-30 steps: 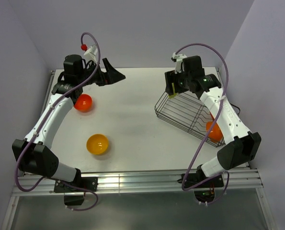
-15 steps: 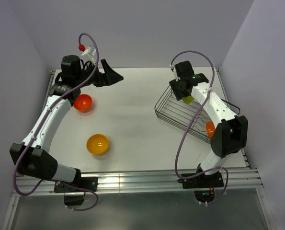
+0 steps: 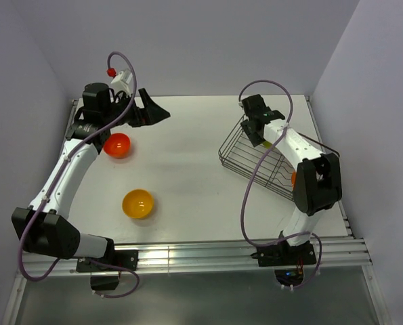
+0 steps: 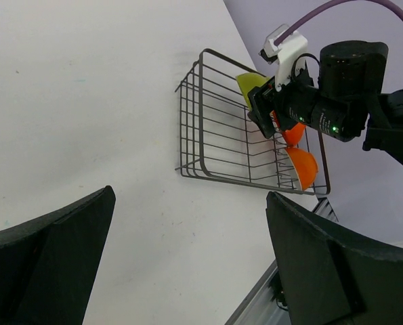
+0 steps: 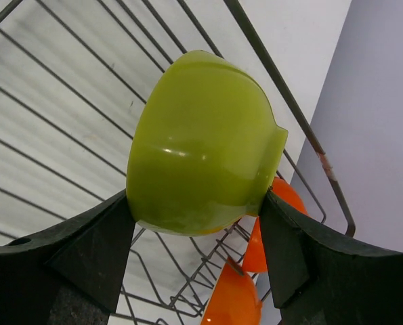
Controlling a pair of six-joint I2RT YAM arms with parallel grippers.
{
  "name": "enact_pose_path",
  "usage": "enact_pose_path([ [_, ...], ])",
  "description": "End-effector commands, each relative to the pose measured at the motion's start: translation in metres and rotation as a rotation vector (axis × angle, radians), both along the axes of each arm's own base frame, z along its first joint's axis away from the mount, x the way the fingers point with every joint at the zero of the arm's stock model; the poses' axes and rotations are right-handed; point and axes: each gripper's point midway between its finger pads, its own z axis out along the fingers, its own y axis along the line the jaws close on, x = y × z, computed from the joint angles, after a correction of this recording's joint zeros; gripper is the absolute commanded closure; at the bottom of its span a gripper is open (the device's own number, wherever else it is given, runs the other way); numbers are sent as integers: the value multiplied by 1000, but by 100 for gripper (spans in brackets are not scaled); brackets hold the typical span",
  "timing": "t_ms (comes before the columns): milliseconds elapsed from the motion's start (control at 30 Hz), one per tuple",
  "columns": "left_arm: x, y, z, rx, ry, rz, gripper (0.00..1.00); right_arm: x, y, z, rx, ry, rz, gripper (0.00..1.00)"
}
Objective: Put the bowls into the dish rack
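While the yellow-orange bowl (image 3: 137, 203) and, beyond it, the red bowl (image 3: 118, 144) wait mouth up on the left of the table (image 3: 187, 169), the rack (image 4: 248, 181) stands at the right. Its near end already keeps two orange bowls (image 4: 303, 168) on edge. At its far end the right gripper (image 5: 196, 203) clamps the green bowl (image 5: 201, 142) by its sides, tilted, presumably so that it can be slotted on edge like the others. Farthest, the left gripper (image 3: 154, 110) hangs spread wide and empty over the table's far-left part, judged ready for the red bowl nearby. The tabletop is plain matt white. Pale lilac walls (image 3: 208, 47) enclose three sides.
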Motion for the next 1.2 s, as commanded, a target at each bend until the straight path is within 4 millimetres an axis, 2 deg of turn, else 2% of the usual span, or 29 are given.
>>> enact_pose_path([
  [0, -8, 8, 18, 7, -86, 0, 0, 14, -10, -1, -76, -49, -17, 100],
  [533, -6, 19, 8, -3, -64, 16, 1, 4, -23, -34, -185, 34, -7, 100],
  [1100, -5, 23, 3, -7, -52, 15, 1, 6, -24, -45, -279, 89, -8, 100],
  [1167, -4, 24, 3, -6, -53, 18, 0, 6, -23, -47, -285, 93, -7, 97],
])
